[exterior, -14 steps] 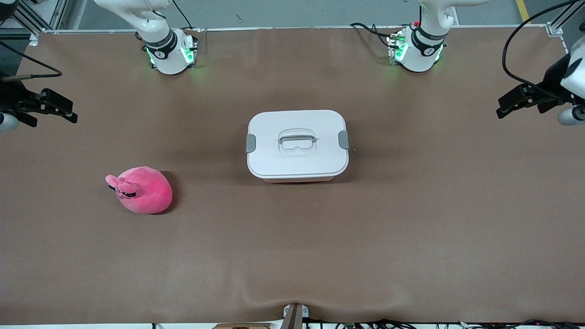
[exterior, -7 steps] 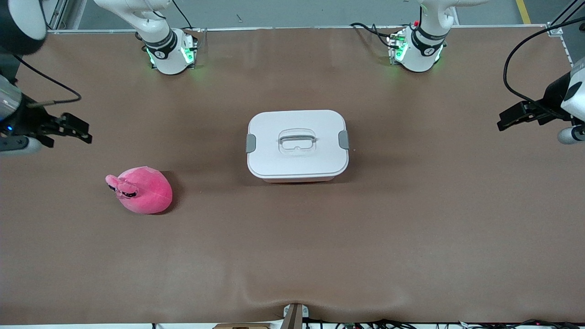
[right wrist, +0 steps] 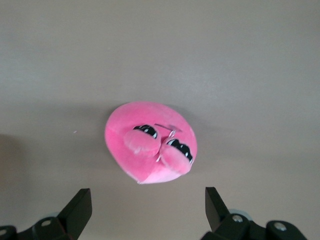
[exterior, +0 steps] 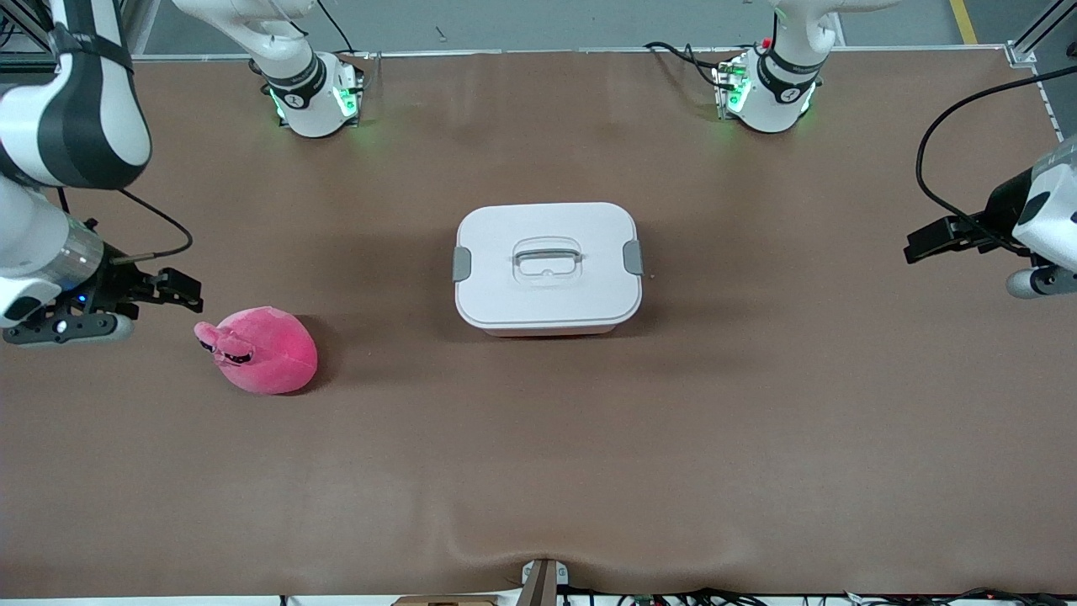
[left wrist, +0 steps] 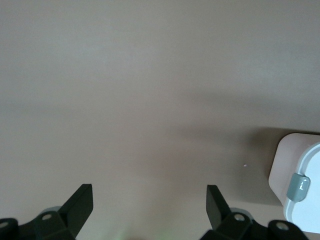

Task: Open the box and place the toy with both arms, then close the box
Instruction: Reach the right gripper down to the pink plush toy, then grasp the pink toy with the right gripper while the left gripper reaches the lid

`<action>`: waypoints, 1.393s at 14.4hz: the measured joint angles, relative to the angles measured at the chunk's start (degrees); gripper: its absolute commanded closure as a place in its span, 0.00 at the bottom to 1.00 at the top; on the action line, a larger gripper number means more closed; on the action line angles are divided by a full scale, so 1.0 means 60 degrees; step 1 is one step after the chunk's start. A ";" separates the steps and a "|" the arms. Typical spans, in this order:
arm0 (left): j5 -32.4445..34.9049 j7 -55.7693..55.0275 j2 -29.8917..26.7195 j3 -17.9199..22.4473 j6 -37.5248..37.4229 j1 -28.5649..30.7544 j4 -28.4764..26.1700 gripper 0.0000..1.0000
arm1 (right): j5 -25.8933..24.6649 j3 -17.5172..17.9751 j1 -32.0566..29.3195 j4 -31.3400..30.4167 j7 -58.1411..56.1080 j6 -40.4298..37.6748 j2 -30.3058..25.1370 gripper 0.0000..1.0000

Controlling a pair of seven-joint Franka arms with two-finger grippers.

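Note:
The box (exterior: pixel 547 265) stands mid-table with its white lid on and a grey clip (exterior: pixel 462 263) at each end; one end of the box (left wrist: pixel 301 210) shows in the left wrist view. The toy (exterior: pixel 261 349), a hot-pink plush with two stalk eyes, lies toward the right arm's end, nearer the front camera than the box. My right gripper (exterior: pixel 187 289) hangs open high above the table, short of the toy (right wrist: pixel 150 142), which lies ahead of the empty right gripper (right wrist: pixel 147 200). My left gripper (exterior: pixel 917 241) hangs open over bare table toward the left arm's end. The left gripper (left wrist: pixel 148 194) holds nothing.
The bases (exterior: pixel 315 93) (exterior: pixel 770 93) of two other arms stand at the table's edge farthest from the front camera. A black cable (exterior: pixel 951 126) loops above the left gripper. A small bracket (exterior: pixel 543 581) sits at the near edge. Brown tabletop (exterior: pixel 538 454) lies bare around box and toy.
The right gripper has swung in from the table's end and come down partway, still high above the table. The left gripper has drifted slightly lower. Box and toy have not moved.

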 measured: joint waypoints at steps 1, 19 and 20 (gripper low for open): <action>0.0000 -0.0006 0.0045 -0.0002 0.0007 -0.0002 0.0040 0.00 | -0.0085 -0.0002 0.0000 -0.0006 0.0000 0.0142 0.0151 0.00; -0.0001 -0.7922 0.0301 -0.0285 0.0158 -0.1624 0.0123 0.00 | -0.0182 0.0006 0.0488 -0.1089 -0.0002 0.2505 0.1574 0.00; -0.0001 -0.8284 0.0377 -0.0286 0.0180 -0.1743 0.0123 0.00 | -0.0182 0.0006 0.0517 -0.1101 -0.0001 0.2505 0.1574 0.00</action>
